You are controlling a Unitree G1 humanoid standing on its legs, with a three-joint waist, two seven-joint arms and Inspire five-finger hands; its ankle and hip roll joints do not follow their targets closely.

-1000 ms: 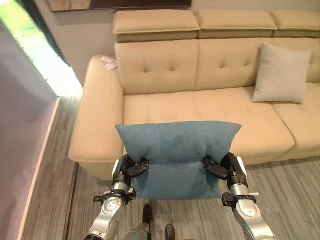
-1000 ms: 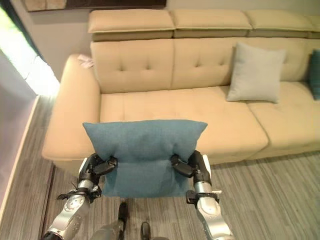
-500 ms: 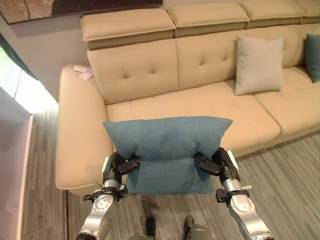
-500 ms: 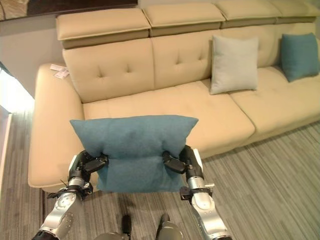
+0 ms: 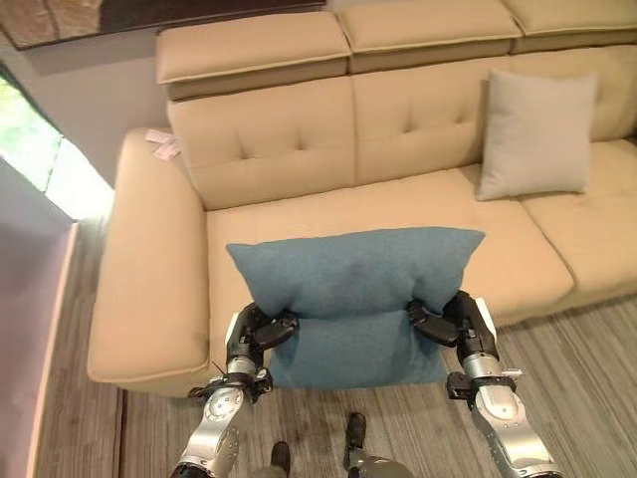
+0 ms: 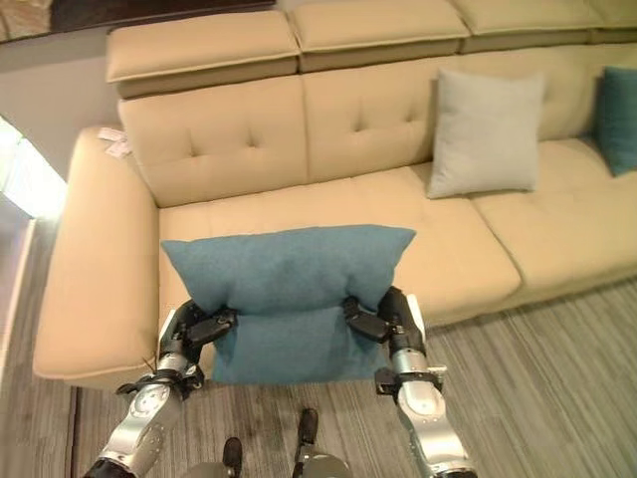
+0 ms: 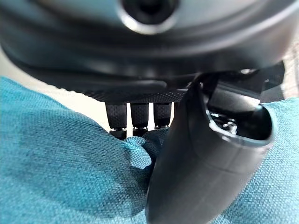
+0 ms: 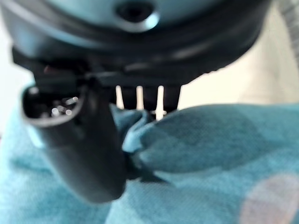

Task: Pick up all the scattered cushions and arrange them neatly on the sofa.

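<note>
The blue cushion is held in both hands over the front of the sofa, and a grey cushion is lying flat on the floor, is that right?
Not quite. The grey cushion leans upright against the sofa backrest, as the left eye view shows. The blue cushion is indeed pinched by the left hand and right hand.

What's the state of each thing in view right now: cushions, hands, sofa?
Blue cushion: held up off the floor in front of the sofa, pinched at both sides.
Left hand: shut on the blue cushion's side.
Right hand: shut on the blue cushion's other side.
Beige cushion: upright, leaning on the sofa's backrest.
Second blue cushion: on the sofa by the view's edge, partly cut off.
Sofa: the seat nearest the robot is bare.
</note>
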